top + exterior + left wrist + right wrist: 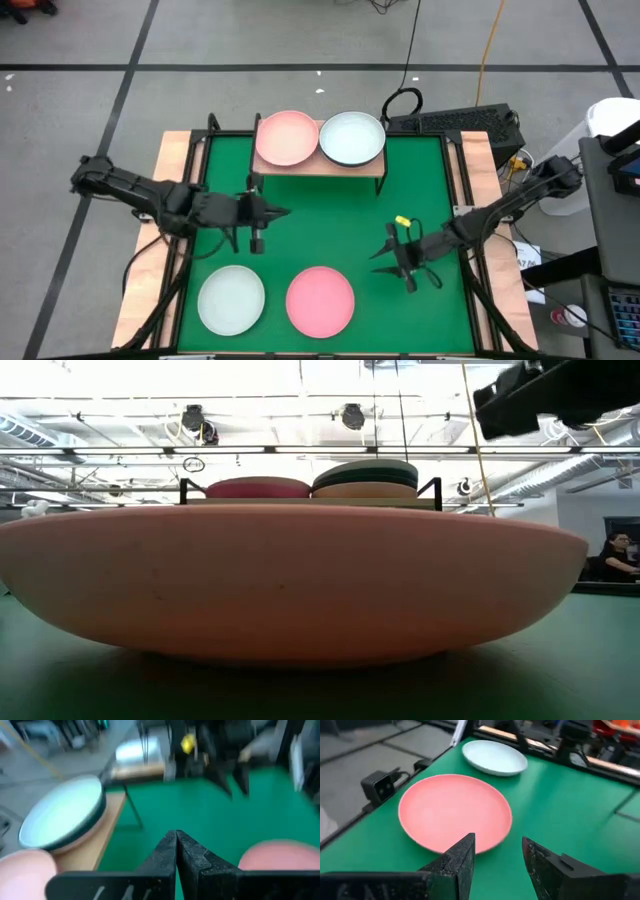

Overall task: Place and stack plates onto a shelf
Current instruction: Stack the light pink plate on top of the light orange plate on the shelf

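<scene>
The shelf (320,167) stands at the far middle of the green mat. It carries a pink plate (287,138) and beside it a pale plate (352,138) that lies on a dark-rimmed one. Two more plates lie flat on the mat near the front edge, a pale one (231,300) and a pink one (320,301). My left gripper (286,212) hovers shut and empty over the mat, in front of the shelf's left end. My right gripper (499,847) is open, well above the mat just right of the pink plate (455,812), pointing at it.
A wooden table border (170,160) frames the mat. A black keyboard (460,122) and cables lie behind the far right corner. Bare mat (330,215) stretches between the shelf and the front plates. The low view is filled by the pink plate (290,580).
</scene>
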